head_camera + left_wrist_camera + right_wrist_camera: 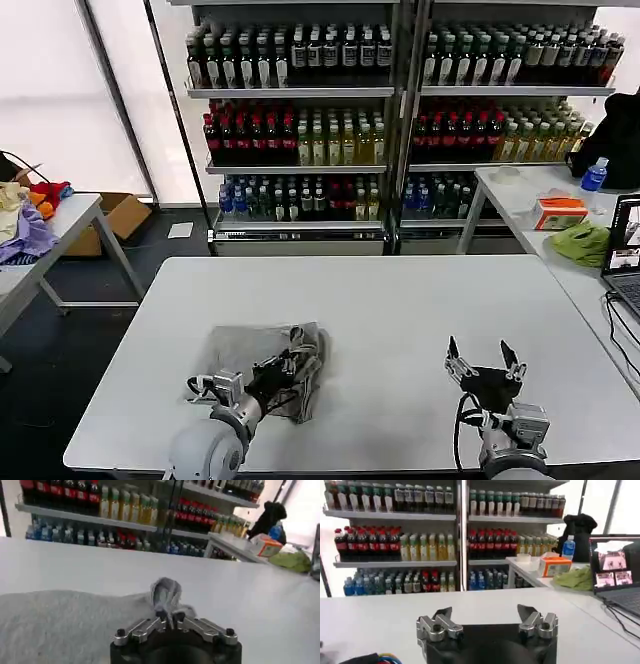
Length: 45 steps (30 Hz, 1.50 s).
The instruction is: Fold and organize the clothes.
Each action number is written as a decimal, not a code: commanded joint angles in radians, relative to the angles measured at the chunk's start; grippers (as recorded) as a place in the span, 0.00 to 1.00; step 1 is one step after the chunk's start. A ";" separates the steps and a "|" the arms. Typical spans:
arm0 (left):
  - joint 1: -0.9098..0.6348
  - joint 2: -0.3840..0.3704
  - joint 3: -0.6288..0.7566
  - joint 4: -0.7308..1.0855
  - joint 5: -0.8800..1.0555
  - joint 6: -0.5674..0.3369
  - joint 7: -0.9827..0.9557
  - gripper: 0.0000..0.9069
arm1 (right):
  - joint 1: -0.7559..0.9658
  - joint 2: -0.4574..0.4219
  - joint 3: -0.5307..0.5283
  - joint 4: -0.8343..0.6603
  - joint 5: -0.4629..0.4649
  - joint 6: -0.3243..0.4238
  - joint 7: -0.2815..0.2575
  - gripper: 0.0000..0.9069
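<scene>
White table (400, 320) stands before shelves (300, 130) of bottled drinks, with side tables to either flank. One grey shirt (262, 360) lies on the table, already gathered into a compact, crumpled rectangle directly ahead of the left gripper (290, 368). That gripper is clamped on the shirt: in the left wrist view its fingertips meet on a pinched ridge of fabric (166, 596) that stands up above the pads, while the rest of the cloth spreads flat to one side. The pinch sits at the shirt's edge, which suggests the hold is meant for drawing that edge over the body of the garment to make a fold. Print, collar and trim cannot be made out here.

The right gripper (486, 362) hovers over bare table, well apart from the shirt, its fingers spread wide and holding nothing; it appears to be waiting clear of the working arm. A laptop (626, 258) and a green bundle (582, 243) lie beyond it on the side table, uninvolved.
</scene>
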 commanded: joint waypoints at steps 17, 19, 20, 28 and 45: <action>-0.016 0.052 -0.163 -0.247 -0.759 0.008 -0.242 1.00 | 0.036 -0.016 -0.016 -0.024 0.001 0.000 0.013 1.00; -0.013 0.081 -0.200 -0.214 -0.588 0.007 -0.218 1.00 | 0.041 -0.018 -0.027 -0.027 0.000 0.000 0.014 1.00; -0.012 0.083 -0.211 -0.197 -0.535 0.007 -0.217 1.00 | 0.047 -0.020 -0.033 -0.028 0.000 -0.001 0.013 1.00; 0.026 0.152 -0.285 -0.023 -0.011 -0.072 -0.123 1.00 | 0.073 -0.030 -0.068 -0.026 -0.001 -0.010 0.014 1.00; 0.031 0.133 -0.267 0.031 0.018 -0.069 -0.081 1.00 | 0.065 -0.037 -0.087 -0.006 -0.011 -0.016 0.015 1.00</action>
